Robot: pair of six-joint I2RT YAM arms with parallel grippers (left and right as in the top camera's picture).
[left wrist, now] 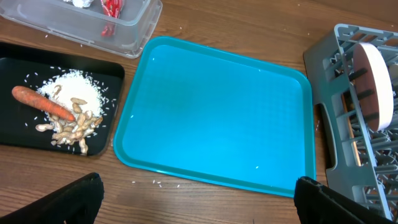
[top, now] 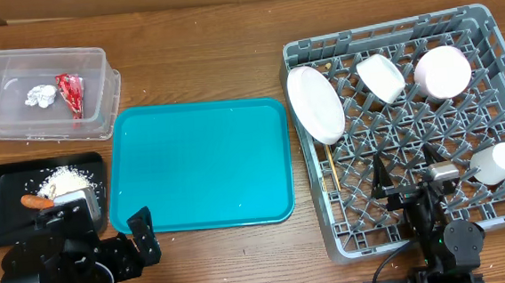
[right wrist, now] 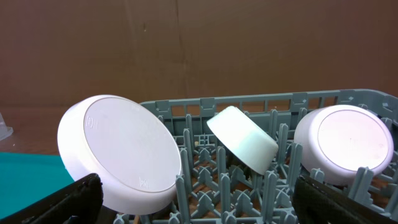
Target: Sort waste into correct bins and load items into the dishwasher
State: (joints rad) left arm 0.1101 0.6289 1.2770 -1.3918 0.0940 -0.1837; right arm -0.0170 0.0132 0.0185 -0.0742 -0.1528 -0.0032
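At 10 o'clock the clear tub (top: 15, 64), long axis 9-to-3, holds the paper ball (top: 41, 96) and the red wrapper (top: 71, 93), which lies 11-to-5. At 8 o'clock the black tray (top: 6, 187) carries rice and nut scraps (left wrist: 73, 124) and the carrot (left wrist: 43, 104). In the left wrist view the carrot lies 10-to-4, thin tip toward 4.

The left gripper (left wrist: 198, 184) hangs just beside the black tray, fingers spread wide, empty. The teal tray (top: 200, 158) sits at centre.

In the grey rack (top: 495, 35) at 3 o'clock:
- The plate (top: 315, 103) stands on edge.
- The chopsticks (top: 334, 170) run 12-to-6.
- The white bowl (top: 381, 77) is tilted.
- The right gripper (right wrist: 196, 185) hangs over the rack's 6 o'clock side, wide apart, holding nothing.
- The pink bowl (top: 442, 72) sits at the 1 o'clock corner.
- The cup (top: 496, 162) lies 8-to-2.
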